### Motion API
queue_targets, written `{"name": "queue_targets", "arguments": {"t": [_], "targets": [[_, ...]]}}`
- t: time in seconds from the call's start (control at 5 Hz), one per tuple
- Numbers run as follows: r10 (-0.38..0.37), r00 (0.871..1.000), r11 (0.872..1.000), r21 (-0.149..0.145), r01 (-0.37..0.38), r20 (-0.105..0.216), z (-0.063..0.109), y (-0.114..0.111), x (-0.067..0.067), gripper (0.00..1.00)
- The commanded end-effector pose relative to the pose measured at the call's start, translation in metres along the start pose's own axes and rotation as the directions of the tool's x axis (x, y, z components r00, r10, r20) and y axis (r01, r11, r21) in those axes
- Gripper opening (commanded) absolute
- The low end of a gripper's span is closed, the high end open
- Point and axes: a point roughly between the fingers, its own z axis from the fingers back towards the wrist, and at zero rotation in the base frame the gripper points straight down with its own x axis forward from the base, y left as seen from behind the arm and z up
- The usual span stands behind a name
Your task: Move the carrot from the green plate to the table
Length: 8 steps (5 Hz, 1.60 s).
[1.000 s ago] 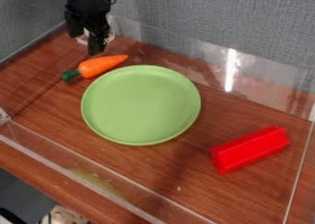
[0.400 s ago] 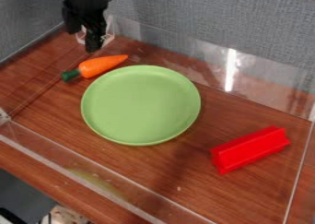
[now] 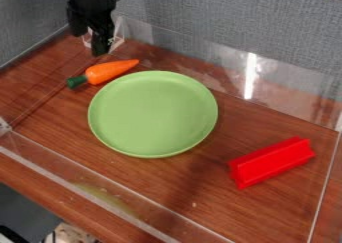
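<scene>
Dark reddish-brown wood, glossy and grained, makes up the worktop (image 3: 54, 87), and clear acrylic walls (image 3: 254, 72) run round it; their edges show mostly as pale lines and glare, so their height is hard to judge. Behind the far wall the background is plain grey.

Near the middle lies the plate (image 3: 152, 113), round, flat and light green, with nothing on it. The carrot (image 3: 103, 72) lies on the wood just beside the plate's upper-left rim, its orange body toward the plate and its green stem end pointing away to the left. Whether the orange tip touches the rim or merely comes very close cannot be made out at this size.

Beyond the carrot, further from the plate and close to the back wall, hangs the tool (image 3: 96, 35), black and pointing steeply down. Its fingers stand spread apart and hold nothing; they are clear of the carrot, with bare wood between. The fingertips blur into the dark body above them, and the arm that carries them is cut off by the top edge of the view.

A red block (image 3: 273, 161), long and rectangular, lies on the wood to the lower right of the plate, well apart from it and near the right wall.

At the bottom, past the front wall, a pale yellowish smear shows on or under the acrylic, and the dark area beneath is too dim to read.
</scene>
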Motion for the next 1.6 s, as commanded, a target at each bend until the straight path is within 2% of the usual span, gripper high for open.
{"name": "queue_targets", "arguments": {"t": [0.0, 0.4, 1.2, 1.4], "targets": [[0.004, 0.999, 0.999, 0.044, -0.007, 0.05, 0.022, 0.011, 0.002, 1.0], [-0.009, 0.999, 0.999, 0.046, 0.007, 0.051, 0.024, 0.007, 0.001, 1.0], [-0.043, 0.996, 0.996, 0.081, 0.038, 0.073, 0.04, 0.007, 0.004, 1.0], [-0.025, 0.998, 0.997, 0.078, 0.021, 0.049, 0.066, -0.005, 0.004, 1.0]]}}
